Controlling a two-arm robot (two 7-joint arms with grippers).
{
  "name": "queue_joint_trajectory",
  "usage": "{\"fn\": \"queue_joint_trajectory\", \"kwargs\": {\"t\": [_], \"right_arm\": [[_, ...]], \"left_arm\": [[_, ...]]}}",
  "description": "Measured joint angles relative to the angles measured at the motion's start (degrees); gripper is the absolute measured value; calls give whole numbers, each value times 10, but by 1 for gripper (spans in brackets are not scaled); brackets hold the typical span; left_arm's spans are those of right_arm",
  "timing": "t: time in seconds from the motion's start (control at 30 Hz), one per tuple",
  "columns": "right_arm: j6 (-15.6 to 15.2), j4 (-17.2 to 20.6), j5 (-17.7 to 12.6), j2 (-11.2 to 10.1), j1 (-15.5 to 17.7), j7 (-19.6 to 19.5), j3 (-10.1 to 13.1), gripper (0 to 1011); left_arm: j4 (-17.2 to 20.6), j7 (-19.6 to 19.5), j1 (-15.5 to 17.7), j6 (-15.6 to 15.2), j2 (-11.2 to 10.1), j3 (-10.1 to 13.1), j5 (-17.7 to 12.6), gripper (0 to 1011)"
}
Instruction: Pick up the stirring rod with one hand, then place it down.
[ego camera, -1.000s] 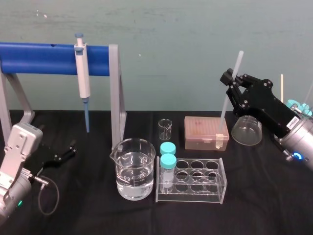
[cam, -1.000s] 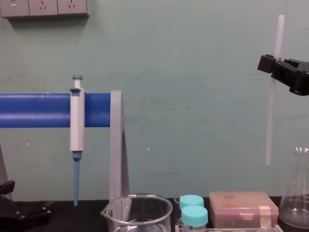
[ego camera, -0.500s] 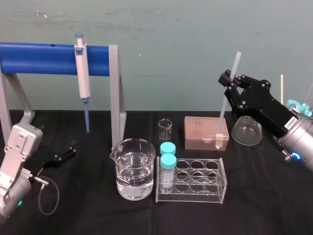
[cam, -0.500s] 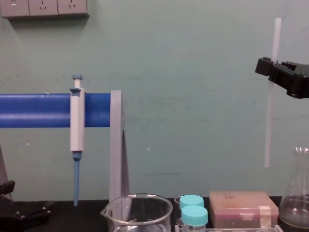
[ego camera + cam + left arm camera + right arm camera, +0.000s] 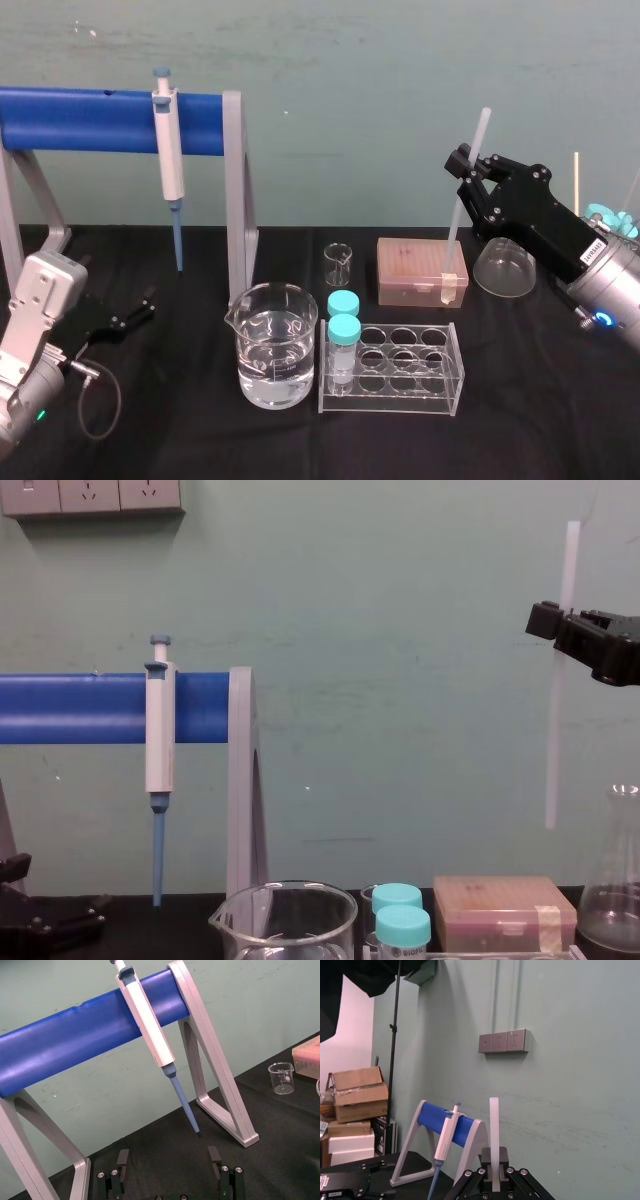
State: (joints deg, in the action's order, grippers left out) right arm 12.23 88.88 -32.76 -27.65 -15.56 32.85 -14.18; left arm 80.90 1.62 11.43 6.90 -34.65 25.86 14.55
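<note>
Stirring rod point(image 5: 458, 232) is clamped between the jaws of the right gripper point(image 5: 470, 168), held up in the air and nearly upright, leaning a little. The jaws are closed on it roughly a third of the way down its length: a shorter piece stands above the jaws and a longer piece hangs below them. In the chest view the rod point(image 5: 555, 740) ends in the air, well above the tip box point(image 5: 505, 912) and clear of the table. In the right wrist view the rod point(image 5: 494, 1125) rises straight out from between the black fingers point(image 5: 503, 1156) of that gripper point(image 5: 495, 1170).

Below the jaws and slightly forward of them sits the tan tip box point(image 5: 420, 270). A conical flask point(image 5: 503, 268) stands beneath the gripper's body. Farther out from the jaws' open end are a small empty beaker point(image 5: 338, 263), a large beaker of water point(image 5: 278, 345) and a clear tube rack point(image 5: 390, 370) holding two teal-capped tubes point(image 5: 343, 330).

The left gripper point(image 5: 135, 310) rests low over the black table point(image 5: 180, 420), far from the rod. Its jaws are spread wide with nothing between them point(image 5: 168, 1160). Ahead of those jaws a white-and-blue pipette point(image 5: 150, 1035) hangs from the blue bar of a stand point(image 5: 65, 1045).
</note>
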Motion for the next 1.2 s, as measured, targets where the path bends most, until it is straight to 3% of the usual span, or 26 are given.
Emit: {"fn": "queue_joint_trajectory", "kwargs": {"t": [1.2], "right_arm": [[0, 6, -3, -4, 5, 1, 0, 72]], "left_arm": [[0, 0, 0, 0, 0, 0, 0, 1000]]}}
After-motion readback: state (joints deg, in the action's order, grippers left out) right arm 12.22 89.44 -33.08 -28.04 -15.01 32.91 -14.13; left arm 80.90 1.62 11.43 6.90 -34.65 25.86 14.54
